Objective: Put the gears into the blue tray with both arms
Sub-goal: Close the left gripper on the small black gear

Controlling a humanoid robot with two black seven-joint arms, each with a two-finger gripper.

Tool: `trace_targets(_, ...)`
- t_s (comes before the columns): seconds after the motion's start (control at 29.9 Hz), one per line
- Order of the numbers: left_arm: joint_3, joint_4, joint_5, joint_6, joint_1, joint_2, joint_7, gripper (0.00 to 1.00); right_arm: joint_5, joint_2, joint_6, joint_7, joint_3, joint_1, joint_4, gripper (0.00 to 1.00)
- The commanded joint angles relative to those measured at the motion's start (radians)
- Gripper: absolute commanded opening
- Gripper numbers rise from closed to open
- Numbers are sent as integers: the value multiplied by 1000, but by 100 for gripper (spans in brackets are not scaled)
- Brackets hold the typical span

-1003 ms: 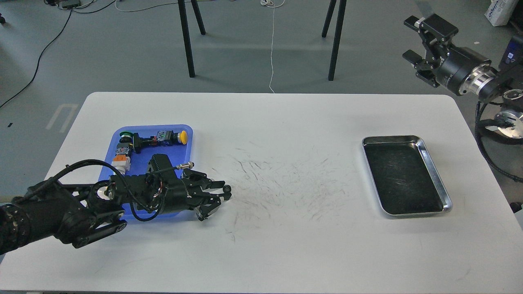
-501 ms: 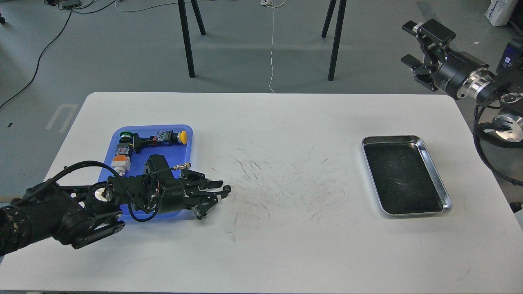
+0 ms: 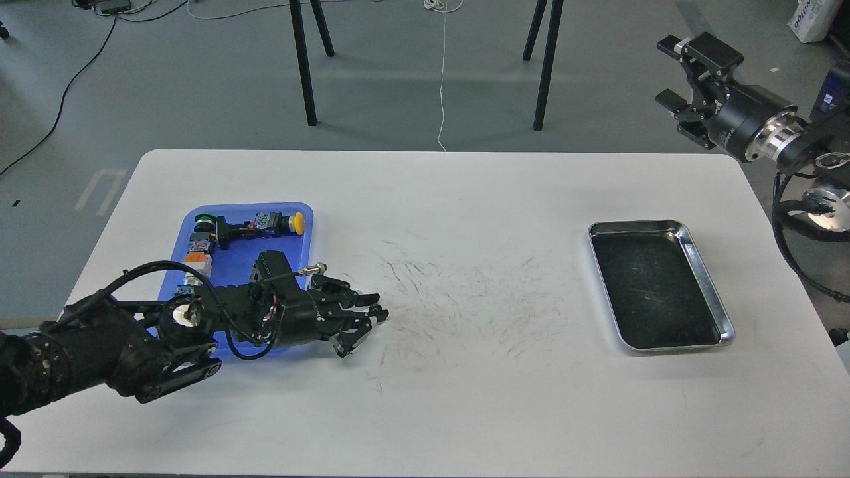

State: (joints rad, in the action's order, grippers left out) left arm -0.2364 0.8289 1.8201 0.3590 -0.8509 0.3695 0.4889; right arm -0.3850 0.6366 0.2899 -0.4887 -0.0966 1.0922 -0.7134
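While the left gripper (image 3: pixel 365 328) lies low over the desk (image 3: pixel 465 398), just right of the blue tray (image 3: pixel 232 265), its fingers (image 3: pixel 375 312) stand parted; whether a gear sits at the tips cannot be told. The left arm (image 3: pixel 133 345) covers the blue tray's near edge. Inside the blue tray, at its far end: a yellow-capped button (image 3: pixel 298 222) and an orange block (image 3: pixel 197 247). Well right of the blue tray: a silver tray (image 3: pixel 704 265), black-lined. Right gripper (image 3: pixel 684 73), fingers parted, raised beyond the desk's far right corner, well apart from the blue tray.
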Motion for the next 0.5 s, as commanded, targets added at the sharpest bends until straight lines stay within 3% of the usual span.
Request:
trace_targets(0.0,2,-1,-1,0,0,-11,0,33,-2,2,0,0,0,0,0,98)
trace_targets(0.47,-9,-2,8,0,1,-6,0,28,-3,2,0,0,0,0,3,98)
